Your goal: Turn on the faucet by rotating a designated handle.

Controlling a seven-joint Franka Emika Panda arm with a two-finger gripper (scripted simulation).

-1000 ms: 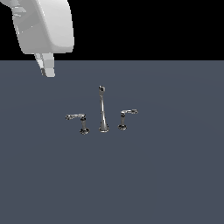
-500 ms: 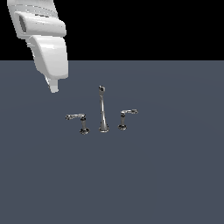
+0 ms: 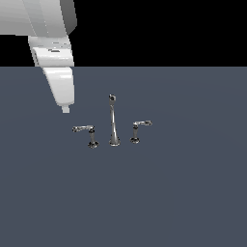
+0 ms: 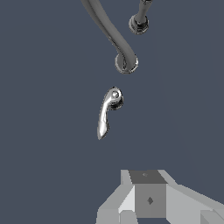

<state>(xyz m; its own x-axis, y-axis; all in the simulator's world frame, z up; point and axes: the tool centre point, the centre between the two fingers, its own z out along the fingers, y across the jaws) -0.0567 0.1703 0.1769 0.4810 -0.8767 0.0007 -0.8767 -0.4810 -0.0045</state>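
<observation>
Chrome faucet [image 3: 114,120] mid-surface on grey counter [image 3: 183,193]; long-armed handle [image 3: 87,132] on exterior view's left of spout [image 4: 114,40], twin handle [image 3: 138,129] opposite. Gripper [image 3: 66,109] above handle, apart; finger spread indiscernible.

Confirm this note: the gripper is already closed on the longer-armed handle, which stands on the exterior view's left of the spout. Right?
Not quite. The gripper hangs clear of the handle, touching nothing, as the exterior view shows. The handle does stand on the exterior view's left of the spout.
</observation>
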